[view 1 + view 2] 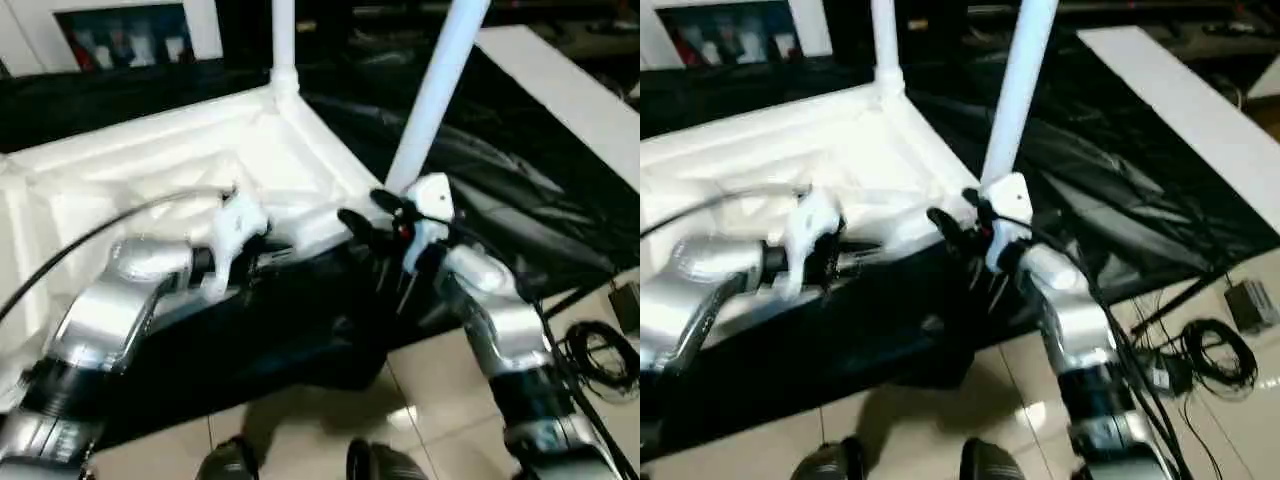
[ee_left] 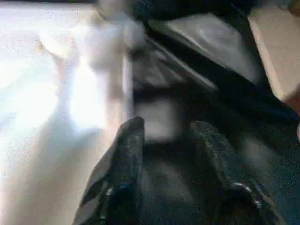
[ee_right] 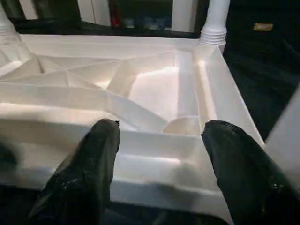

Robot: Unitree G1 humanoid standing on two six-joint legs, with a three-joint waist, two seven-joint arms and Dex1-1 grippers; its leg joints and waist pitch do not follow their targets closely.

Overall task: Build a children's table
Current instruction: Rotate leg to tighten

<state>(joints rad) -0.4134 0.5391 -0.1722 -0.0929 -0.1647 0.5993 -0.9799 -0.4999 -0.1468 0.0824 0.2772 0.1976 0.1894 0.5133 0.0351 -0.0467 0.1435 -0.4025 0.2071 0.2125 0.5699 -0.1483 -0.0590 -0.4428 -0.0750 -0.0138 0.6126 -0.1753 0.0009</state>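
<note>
The white tabletop lies upside down on a black cloth, ribbed underside up. One white leg stands upright in its far corner socket. A second leg leans at the near right corner, its lower end hidden behind my right gripper. That gripper is open beside this corner, and its wrist view shows the ribbed tabletop past its spread fingers. My left gripper hovers at the tabletop's near edge. Its fingers stand apart with nothing between them.
The black cloth spreads to the right under the tabletop. A long white board lies at the back right. Cables and a small box sit on the tiled floor at the right. My feet show at the bottom edge.
</note>
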